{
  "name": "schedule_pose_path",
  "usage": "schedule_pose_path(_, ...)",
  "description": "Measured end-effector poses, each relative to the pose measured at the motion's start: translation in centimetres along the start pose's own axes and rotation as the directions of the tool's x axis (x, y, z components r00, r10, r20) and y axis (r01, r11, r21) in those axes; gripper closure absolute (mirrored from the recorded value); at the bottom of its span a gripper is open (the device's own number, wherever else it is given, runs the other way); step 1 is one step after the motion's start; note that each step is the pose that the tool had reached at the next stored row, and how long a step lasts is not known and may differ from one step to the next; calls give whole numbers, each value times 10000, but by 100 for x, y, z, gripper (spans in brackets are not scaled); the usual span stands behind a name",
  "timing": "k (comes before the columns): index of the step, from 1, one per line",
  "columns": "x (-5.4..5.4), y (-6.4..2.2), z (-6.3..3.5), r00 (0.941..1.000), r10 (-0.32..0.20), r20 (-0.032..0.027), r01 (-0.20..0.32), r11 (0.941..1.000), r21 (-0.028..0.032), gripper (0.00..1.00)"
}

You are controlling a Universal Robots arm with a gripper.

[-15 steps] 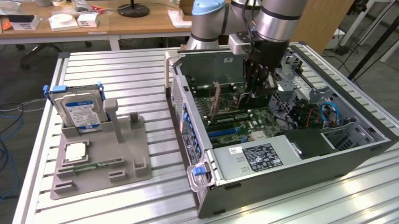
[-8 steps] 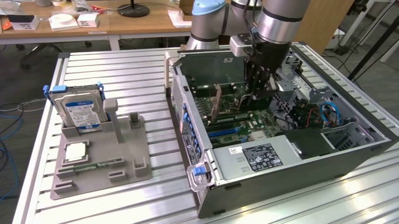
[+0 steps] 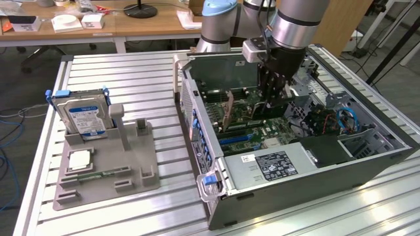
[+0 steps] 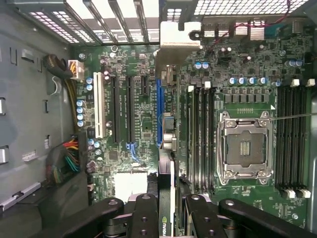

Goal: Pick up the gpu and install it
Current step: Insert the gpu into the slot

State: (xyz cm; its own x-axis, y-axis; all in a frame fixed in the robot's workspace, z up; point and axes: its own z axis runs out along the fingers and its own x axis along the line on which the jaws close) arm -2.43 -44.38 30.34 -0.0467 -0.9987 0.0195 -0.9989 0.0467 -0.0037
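The gpu [image 4: 168, 168] appears edge-on in the wrist view, with my gripper [image 4: 166, 206] shut on it and the black fingers [image 4: 143, 218] clamping it from both sides. Its silver end bracket [image 4: 177, 42] is still short of the slotted rear wall of the case. The card runs along the blue expansion slot [image 4: 158, 114] of the motherboard; I cannot tell whether it is seated. In the exterior view my gripper [image 3: 272, 98] reaches down into the open computer case [image 3: 367, 162], and the gpu [image 3: 266, 109] shows dark just under the fingers.
A grey holder [image 3: 131, 172] on the exterior view's left carries a hard drive [image 3: 82, 115] and a memory stick [image 3: 98, 173]. Inside the case are the CPU socket [image 4: 242, 148], memory slots [image 4: 200, 139], a white slot [image 4: 99, 109], cable bundles [image 4: 69, 158] and the power supply [image 3: 276, 164].
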Motion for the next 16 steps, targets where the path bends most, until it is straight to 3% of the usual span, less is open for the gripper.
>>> schedule_pose_path(16,28,109,34,10000,-6,-1,6,10000,0,74)
